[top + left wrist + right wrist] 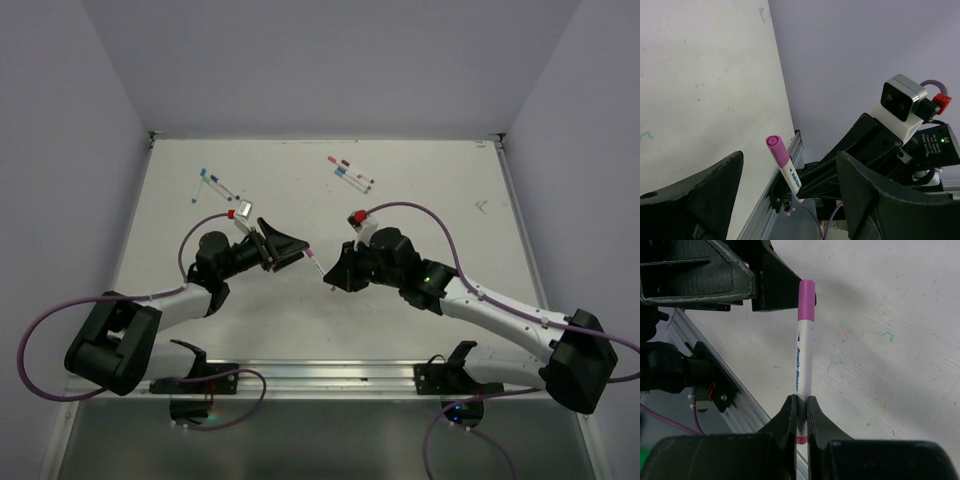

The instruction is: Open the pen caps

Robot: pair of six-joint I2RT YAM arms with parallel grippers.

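The left gripper [297,252] gapes — open air up to the pink cap [777,150].

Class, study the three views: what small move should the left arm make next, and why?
Probably ease the left end effector forward and shut it on the pink cap. The right end effector is clamped on the pen near its tail. The cap points at the left fingers, which stand open either side of it, and the cap is not yet gripped.
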